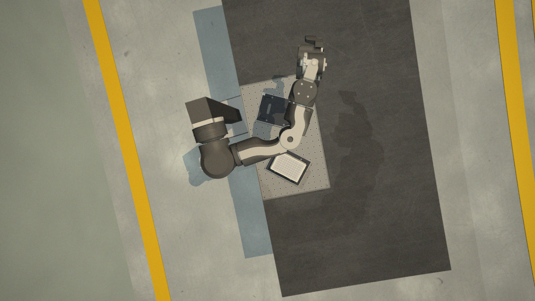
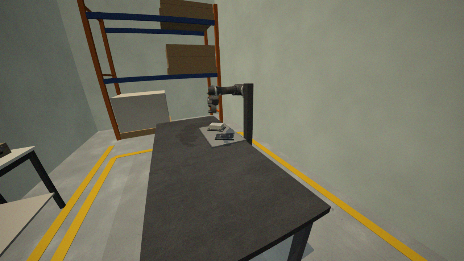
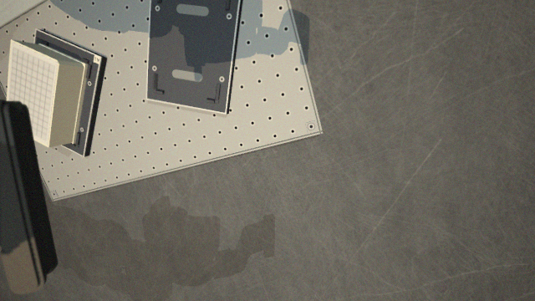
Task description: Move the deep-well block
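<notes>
Overhead, the arm (image 1: 261,147) is reaching from its dark post (image 2: 248,111) across the pegboard plate (image 1: 317,175) and bending away toward the far side, so that the tool (image 1: 312,46) is hanging high above the dark surface (image 1: 355,205), just past the pegboard's edge. Its fingers are standing spread to their full width and are gripping nothing; in the wrist view only one dark finger (image 3: 21,201) is showing, at the left edge.

Meanwhile the 96-well deep-well block (image 1: 288,167) is sitting in nest N1 (image 1: 304,170), the dark frame on the right as seen from the arm's base, with its white grid of wells facing up. In the wrist view the block (image 3: 42,98) is appearing tall and cream-sided, and the small corner label on N1 (image 3: 97,59) is too small to read.

Nest N2 (image 1: 271,108) is lying beside it on the same pegboard, apart from N1, with nothing resting in it; its corner locators and two slots are showing in the wrist view (image 3: 192,50). The forearm is partly covering N2 from above and is casting a bluish shadow over it.

Behind the surface, an orange and blue shelf rack (image 2: 97,69) is carrying cardboard boxes (image 2: 189,59).
</notes>
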